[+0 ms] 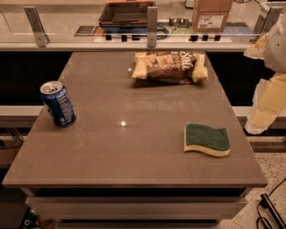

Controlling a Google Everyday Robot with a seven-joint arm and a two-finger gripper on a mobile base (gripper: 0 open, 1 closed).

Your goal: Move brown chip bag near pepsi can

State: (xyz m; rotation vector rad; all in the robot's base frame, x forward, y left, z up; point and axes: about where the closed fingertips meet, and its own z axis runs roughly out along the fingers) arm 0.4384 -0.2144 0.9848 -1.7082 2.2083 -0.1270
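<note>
The brown chip bag [170, 66] lies flat near the table's far edge, right of centre, with pale yellow ends, a dark brown middle and white script. The pepsi can [58, 103], blue with a silver top, stands upright near the table's left edge, far from the bag. My gripper [264, 107] hangs at the right edge of the view, beyond the table's right side, level with the table's middle. It is apart from the bag and holds nothing that I can see.
A green-and-yellow sponge [207, 139] lies on the grey table [125, 152] at the front right. Behind the table runs a glass-railed counter with a cardboard box [211, 14] and a dark tray [127, 12]. A cable [268, 208] lies on the floor at bottom right.
</note>
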